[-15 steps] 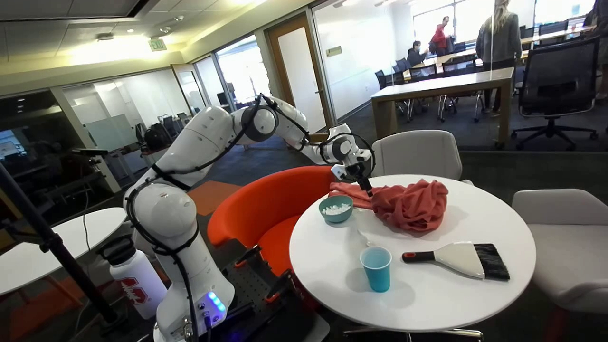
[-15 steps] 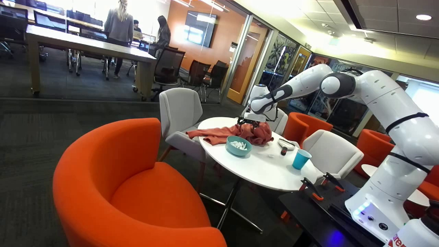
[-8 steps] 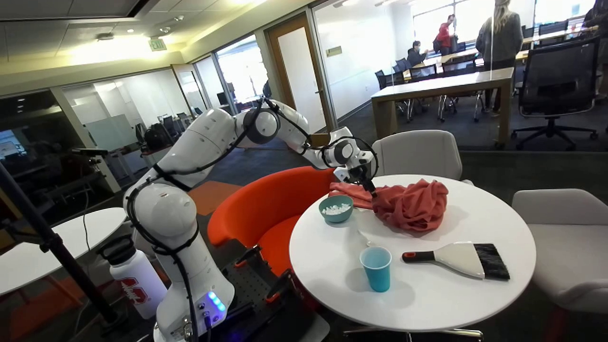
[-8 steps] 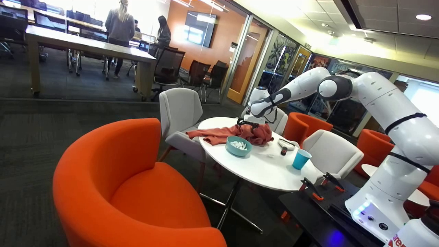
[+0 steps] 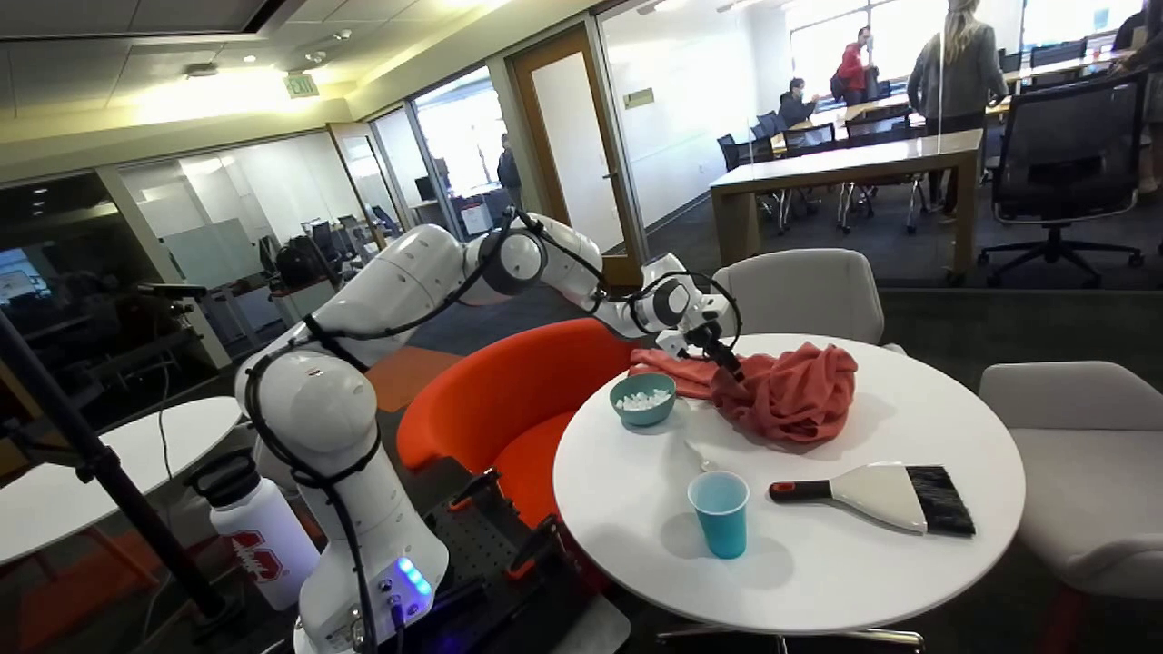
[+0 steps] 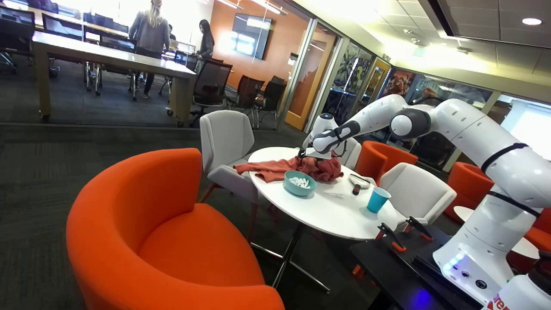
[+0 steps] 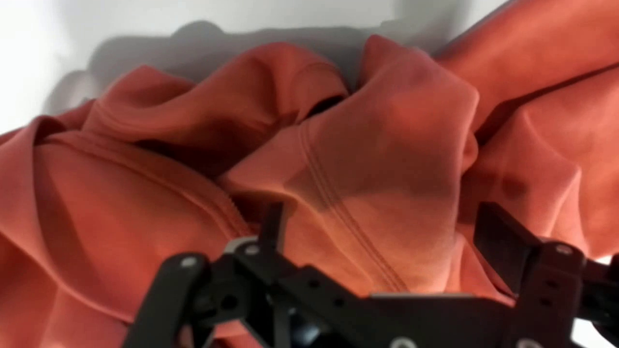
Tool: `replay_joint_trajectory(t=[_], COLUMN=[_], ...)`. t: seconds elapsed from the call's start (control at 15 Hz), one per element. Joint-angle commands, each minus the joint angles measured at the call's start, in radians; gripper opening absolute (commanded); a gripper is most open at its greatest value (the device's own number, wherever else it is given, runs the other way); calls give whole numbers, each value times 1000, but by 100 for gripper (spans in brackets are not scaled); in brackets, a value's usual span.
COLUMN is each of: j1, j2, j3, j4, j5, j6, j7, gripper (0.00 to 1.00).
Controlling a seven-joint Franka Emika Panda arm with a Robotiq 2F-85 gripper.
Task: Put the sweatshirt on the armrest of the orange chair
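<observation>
Sweatshirt (image 5: 800, 395) on the desk (image 5: 627, 518), claw (image 7: 379, 220) spread over it

In an exterior view, the sweatshirt lies heaped right of centre, a flatter part trailing left behind the bowl (image 5: 645, 419) of white pieces (image 5: 643, 400). The cup (image 5: 724, 531) stands upright below and right of centre; the brush (image 5: 881, 498) lies flat to its right. In the wrist view, folds of the sweatshirt fill most of the frame; the claw is released, its fingers (image 7: 503, 239) well apart at lower centre and lower right. Whether they touch the sweatshirt cannot be told. The orange chair (image 6: 172, 241) fills the lower left in an exterior view, with the sweatshirt near the centre of that frame.
</observation>
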Motion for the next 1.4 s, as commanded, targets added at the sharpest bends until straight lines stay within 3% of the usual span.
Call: replay_joint_trajectory(t=[0.0, 0.07, 0.2, 0.8, 0.87, 1.33], j1=[13, 13, 15, 9, 9, 26], j2=[76, 89, 112, 167, 163, 60], j3=[-48, -55, -68, -87, -87, -95], j4=[121, 139, 172, 267, 269, 228], j5=[-4, -5, -6, -9, -10, 14], j6=[-28, -34, -43, -136, -152, -151], j7=[22, 25, 30, 47, 51, 119], gripper=[97, 73, 72, 4, 0, 2])
